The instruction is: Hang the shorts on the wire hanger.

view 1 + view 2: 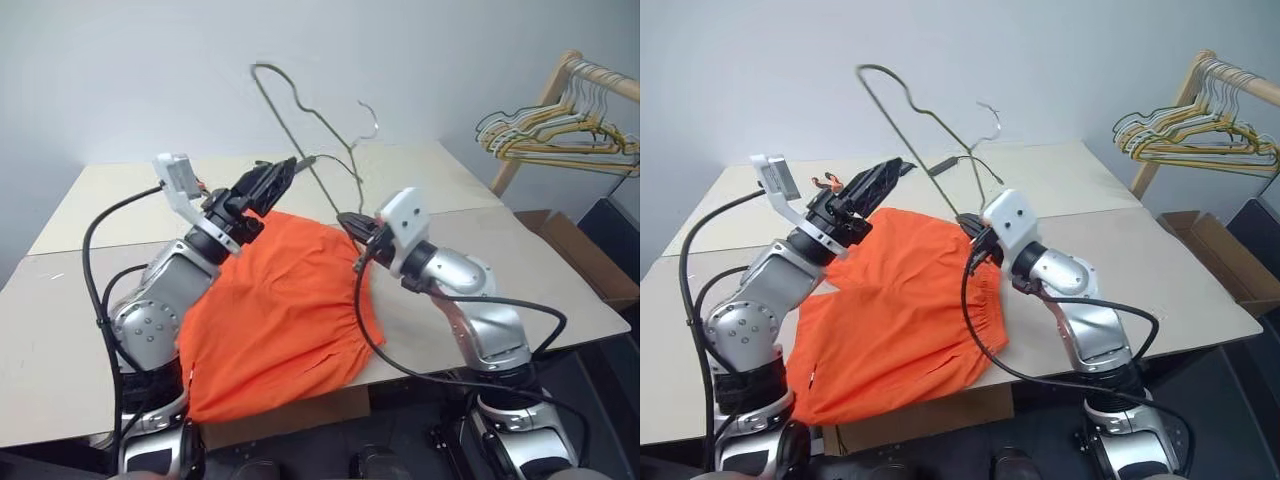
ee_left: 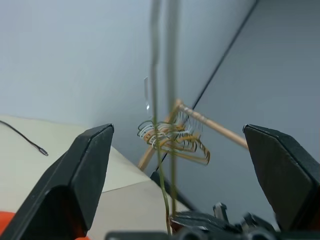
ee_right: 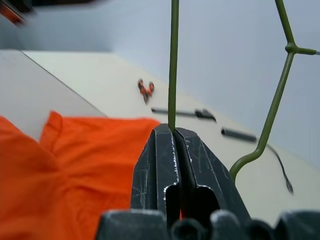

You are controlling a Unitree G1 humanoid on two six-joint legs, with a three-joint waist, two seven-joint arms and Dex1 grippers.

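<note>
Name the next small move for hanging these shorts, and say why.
Probably the left gripper should close on the wire hanger. Its fingers are open with the wire between them, while the right gripper is shut on the hanger and holds it up over the shorts, which lie flat on the table. A second grip would steady the hanger.

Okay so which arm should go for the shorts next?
Probably the left. Its pincer is open and free, right above the shorts, while the right pincer is shut on the wire hanger, holding it up.
</note>
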